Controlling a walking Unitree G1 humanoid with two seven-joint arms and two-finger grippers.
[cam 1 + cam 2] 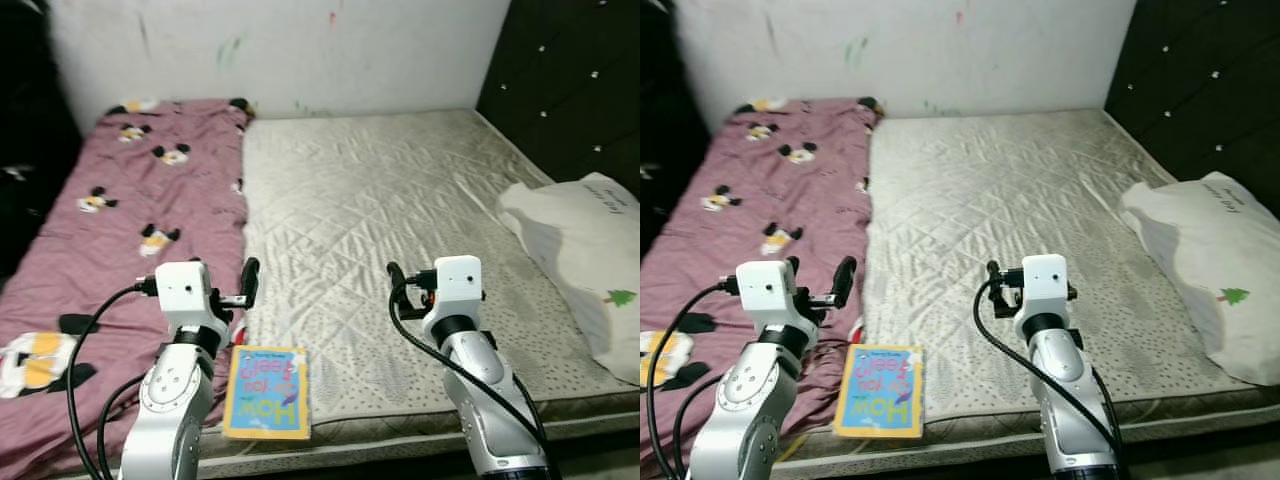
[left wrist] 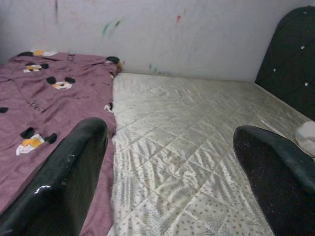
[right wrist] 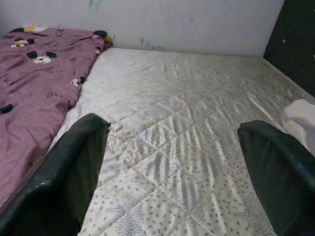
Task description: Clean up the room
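Note:
A yellow children's book (image 1: 266, 392) lies flat at the front edge of the bed, where the maroon mouse-print blanket (image 1: 110, 230) meets the cream quilted mattress (image 1: 380, 200). My left gripper (image 1: 246, 284) hovers high above and behind the book, open with nothing between its fingers (image 2: 64, 177). Over the front middle of the mattress, my right gripper (image 1: 398, 286) is also open and holds nothing, its fingers (image 3: 69, 172) spread wide. A white pillow (image 1: 590, 260) with a small green tree print rests at the right edge of the bed.
A dark padded headboard (image 1: 570, 80) stands along the right side. The white wall (image 1: 300, 50) behind the bed has coloured scribbles. The blanket covers the left third of the bed. Dark shadow lies at the far left.

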